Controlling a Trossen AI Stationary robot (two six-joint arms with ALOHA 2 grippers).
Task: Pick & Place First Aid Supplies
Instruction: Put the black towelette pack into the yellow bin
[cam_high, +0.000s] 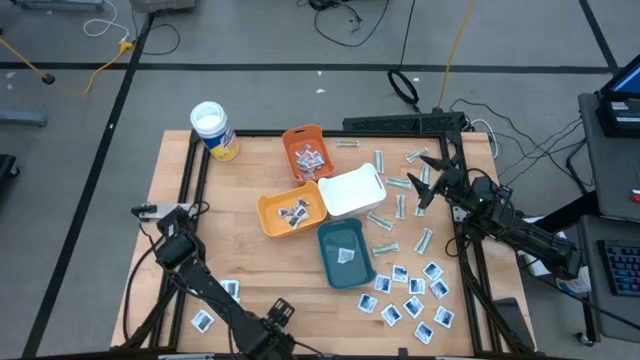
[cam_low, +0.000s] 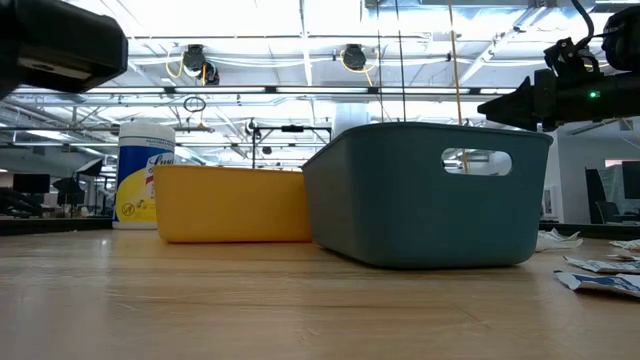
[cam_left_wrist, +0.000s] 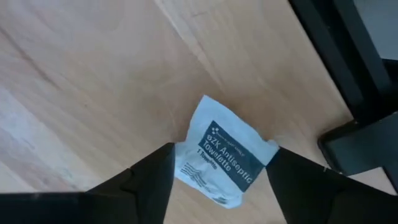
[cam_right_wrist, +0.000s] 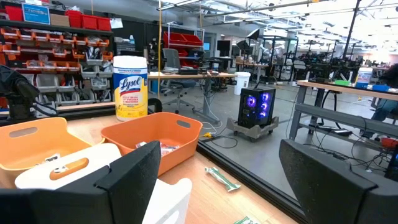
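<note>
Nearest the front edge of the table (cam_high: 250, 255), at its left corner, the left gripper (cam_left_wrist: 217, 186) is down over 1 antiseptic towelette packet (cam_left_wrist: 224, 158), its 2 dark fingers (cam_left_wrist: 149, 180) set apart on either side of the packet with bare wood showing around it. The jaws are parted and not yet pinching; whether either finger touches the foil I cannot tell. From above, 2 such packets (cam_high: 228, 290) lie near this arm on that side.

The risk, as I judge it, is a poor pinch: the packet lies flat and thin on the wood, so closing fingers may slide over it or push it along rather than lift it. It also sits skewed between the fingers, so a grip could catch only a corner and let it twist or drop on the way to a tray.

The packet is a square white sachet with a dark blue label and crimped edges, slightly crumpled.

Farther in, the teal tray (cam_high: 345, 255), yellow tray (cam_high: 290, 212), white tray (cam_high: 352, 190) and orange tray (cam_high: 307, 152) cluster mid-table. More packets (cam_high: 410, 300) lie scattered at the right. Beyond them the right gripper (cam_high: 425, 178) waits raised, jaws wide open and empty.
</note>
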